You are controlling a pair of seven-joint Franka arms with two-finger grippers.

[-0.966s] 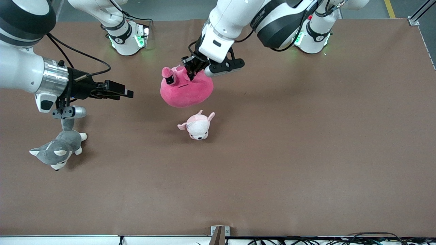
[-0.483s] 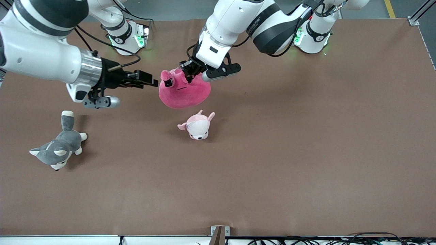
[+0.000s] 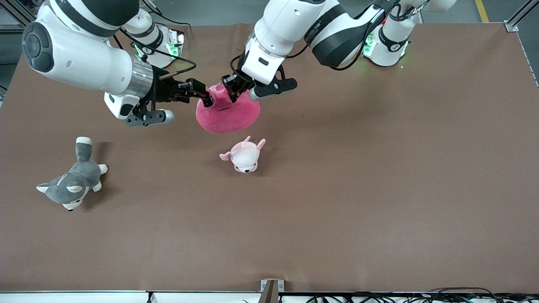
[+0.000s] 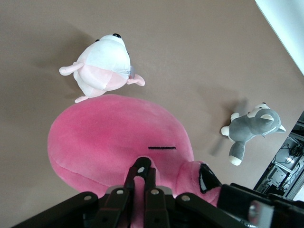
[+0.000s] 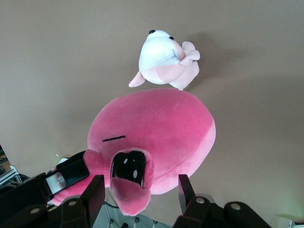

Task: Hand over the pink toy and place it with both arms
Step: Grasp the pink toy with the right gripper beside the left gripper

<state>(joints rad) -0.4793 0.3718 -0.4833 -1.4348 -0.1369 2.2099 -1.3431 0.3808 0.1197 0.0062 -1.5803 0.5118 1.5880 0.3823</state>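
The pink toy [image 3: 229, 114] hangs in the air over the table, above the part near the robots' bases. My left gripper [image 3: 234, 89] is shut on a pinch of plush at the toy's top, and the left wrist view shows the gripper [image 4: 142, 172] and the toy [image 4: 114, 137]. My right gripper [image 3: 206, 99] is open at the toy's side. In the right wrist view its open gripper [image 5: 140, 190] straddles the toy's bump with the dark eye [image 5: 129, 170], with room on both sides of the toy [image 5: 166, 123].
A pale pink-and-white puppy plush [image 3: 244, 156] lies on the table just nearer the front camera than the toy. A grey-and-white husky plush [image 3: 69, 185] lies toward the right arm's end. The brown mat [image 3: 358, 189] covers the table.
My right gripper has swung in from over the husky to the toy, and its open fingers now sit around the bump. The left gripper and toy have shifted only slightly.
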